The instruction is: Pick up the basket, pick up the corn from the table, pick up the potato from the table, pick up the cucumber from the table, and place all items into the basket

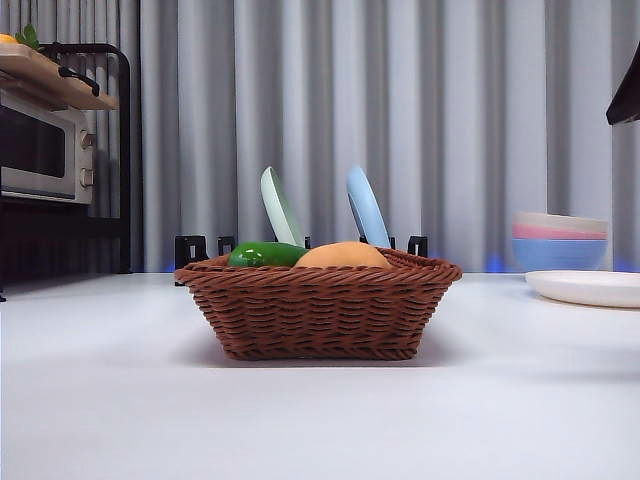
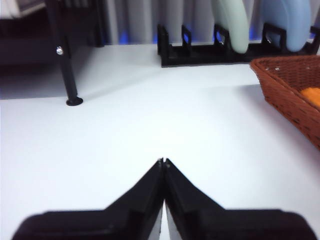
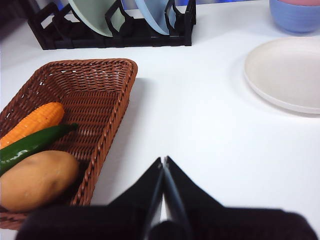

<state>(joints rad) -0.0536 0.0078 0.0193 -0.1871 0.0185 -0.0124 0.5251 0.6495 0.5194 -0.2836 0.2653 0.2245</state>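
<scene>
The reddish-brown wicker basket (image 1: 318, 310) stands on the white table (image 1: 320, 420). In the right wrist view the basket (image 3: 107, 100) holds the orange ridged corn (image 3: 34, 122), the dark green cucumber (image 3: 30, 145) and the tan potato (image 3: 37, 179). In the front view the cucumber (image 1: 262, 254) and potato (image 1: 342, 256) rise above the rim; the corn is hidden. My right gripper (image 3: 164, 161) is shut and empty, above the table beside the basket. My left gripper (image 2: 163, 161) is shut and empty, over bare table away from the basket's corner (image 2: 292, 95).
A black dish rack (image 3: 115, 32) with a pale green plate (image 1: 281, 208) and a blue plate (image 1: 366, 208) stands behind the basket. A white plate (image 1: 588, 287) and stacked bowls (image 1: 559, 240) are at the right. A microwave (image 1: 45, 150) on a black shelf is at the left.
</scene>
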